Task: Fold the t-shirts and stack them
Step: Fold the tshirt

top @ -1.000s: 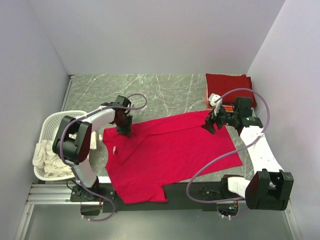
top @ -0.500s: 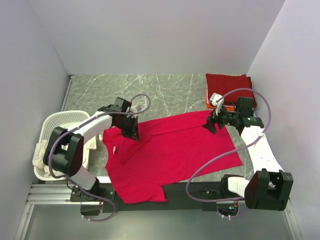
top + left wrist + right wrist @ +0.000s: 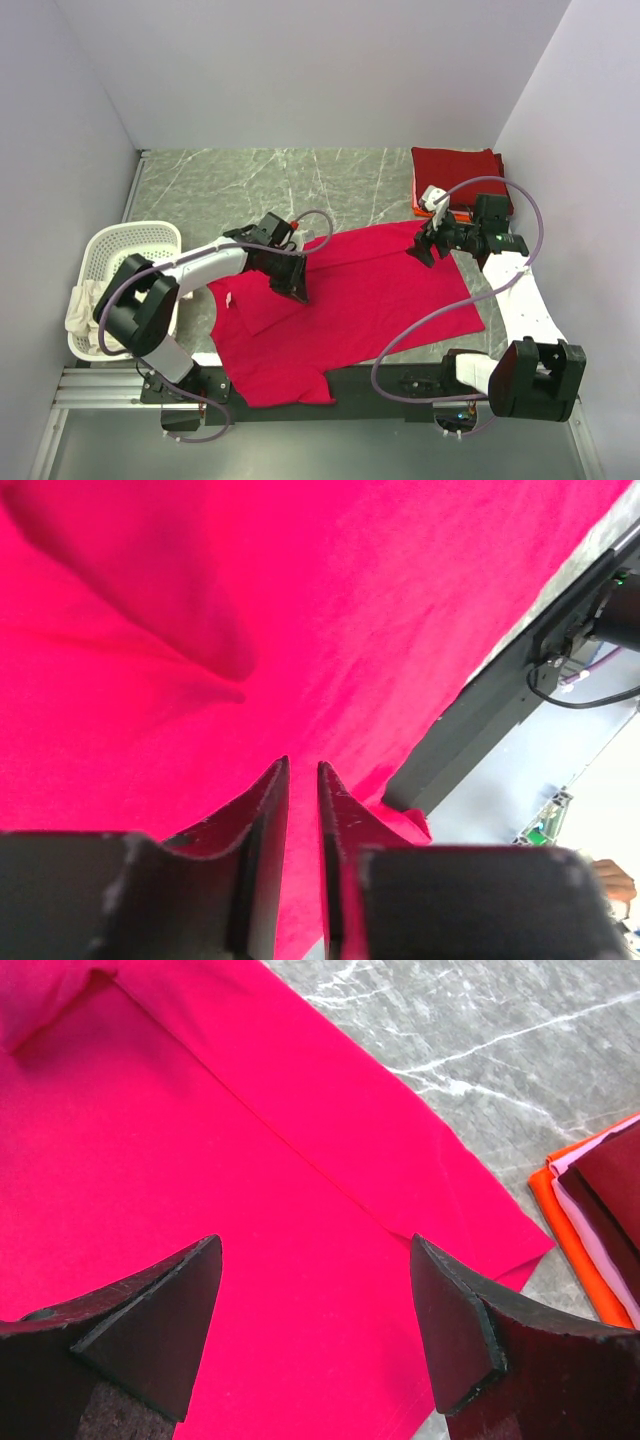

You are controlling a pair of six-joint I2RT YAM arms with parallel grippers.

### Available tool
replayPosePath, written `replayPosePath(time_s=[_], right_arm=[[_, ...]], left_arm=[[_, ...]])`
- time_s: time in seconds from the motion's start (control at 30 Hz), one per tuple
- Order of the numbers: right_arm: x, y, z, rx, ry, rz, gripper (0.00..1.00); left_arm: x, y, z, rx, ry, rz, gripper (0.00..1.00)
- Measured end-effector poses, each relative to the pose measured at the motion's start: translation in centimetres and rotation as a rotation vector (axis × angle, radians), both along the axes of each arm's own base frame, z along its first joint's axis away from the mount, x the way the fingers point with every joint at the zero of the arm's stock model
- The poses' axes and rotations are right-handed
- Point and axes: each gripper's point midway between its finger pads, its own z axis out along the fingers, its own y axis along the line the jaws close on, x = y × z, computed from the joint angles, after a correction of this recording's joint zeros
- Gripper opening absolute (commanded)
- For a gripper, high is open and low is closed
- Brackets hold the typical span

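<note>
While the white plastic slotted laundry basket (image 3: 128, 244) is sitting at the left edge of the grey marbled table (image 3: 230, 190), a cream-white cloth bundle (image 3: 85, 310) is spilling over its near rim. Just to its right, the large bright crimson-red t-shirt (image 3: 380, 300) is lying spread flat, its left sleeve folded in onto the body and its near sleeve hanging over the table's front edge. The left gripper (image 3: 302, 768) is hovering low over that folded part, its jaws parted only by a thin slit and gripping nothing. The right gripper (image 3: 315, 1250) is hanging over the shirt's far right corner, jaws spread wide and empty. At the far right, the folded stack of dark maroon and orange t-shirts (image 3: 457, 168) is resting.
</note>
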Motion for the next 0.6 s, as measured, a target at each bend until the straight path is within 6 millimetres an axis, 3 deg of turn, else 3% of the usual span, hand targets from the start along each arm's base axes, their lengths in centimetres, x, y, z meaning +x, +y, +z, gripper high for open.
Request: replayPosePath(time_s=[0.1, 0.2, 0.3, 0.43, 0.53, 0.6], right_arm=[[0.2, -0.2, -0.3, -0.006, 0.007, -0.010, 0.82], [0.6, -0.7, -1.0, -0.014, 0.031, -0.033, 0.82], [0.8, -1.3, -2.0, -0.019, 0.072, -0.064, 0.82], [1.3, -1.9, -3.2, -0.025, 0.124, -0.110, 0.80], [1.7, -2.3, -3.8, -0.029, 0.153, -0.138, 0.79], [1.9, -2.7, -4.2, -0.030, 0.172, -0.158, 0.78]], left_arm=[[-0.2, -0.4, 0.1, -0.003, -0.006, -0.011, 0.42], [-0.1, -0.3, 0.3, 0.011, -0.022, -0.007, 0.49], [1.5, 0.4, 1.5, 0.057, -0.106, 0.035, 0.55], [5.5, 2.6, 3.9, 0.078, -0.263, 0.180, 0.49], [9.4, 6.3, 4.7, 0.068, -0.330, 0.377, 0.41], [11.3, 9.3, 3.9, 0.075, -0.335, 0.513, 0.38]])
